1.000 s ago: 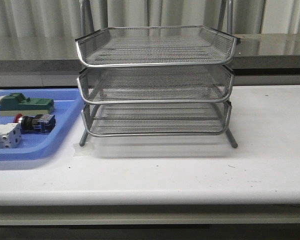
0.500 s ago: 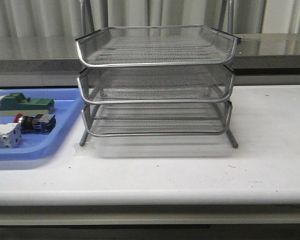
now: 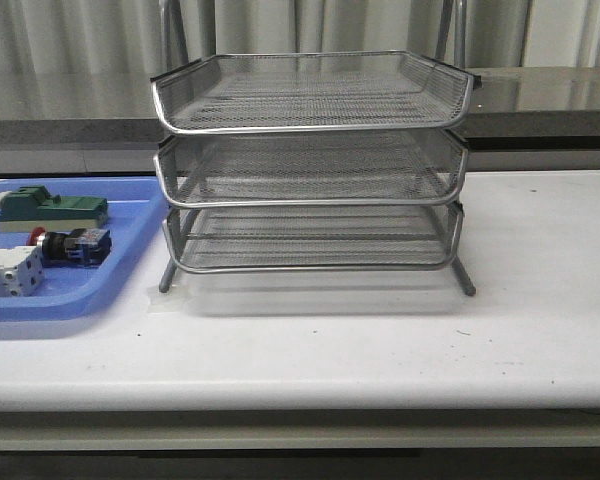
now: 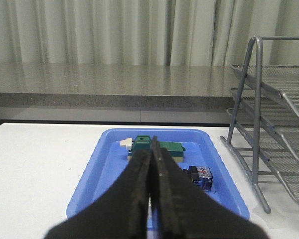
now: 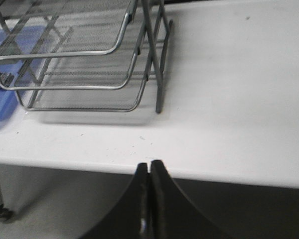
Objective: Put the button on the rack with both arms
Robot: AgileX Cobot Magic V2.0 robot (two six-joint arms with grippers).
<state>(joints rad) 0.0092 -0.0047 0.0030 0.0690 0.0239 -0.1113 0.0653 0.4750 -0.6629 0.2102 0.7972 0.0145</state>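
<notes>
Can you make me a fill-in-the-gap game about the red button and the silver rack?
1. The button lies in the ____ tray.
2. The rack has ____ mesh shelves.
3. The left claw and the right claw are both ____.
4. In the front view, the tray sits on the ____ side of the rack.

Missing words: blue; three; shut; left

Front view faces rack (image 3: 310, 165) level, wrist views share it obliquely
</notes>
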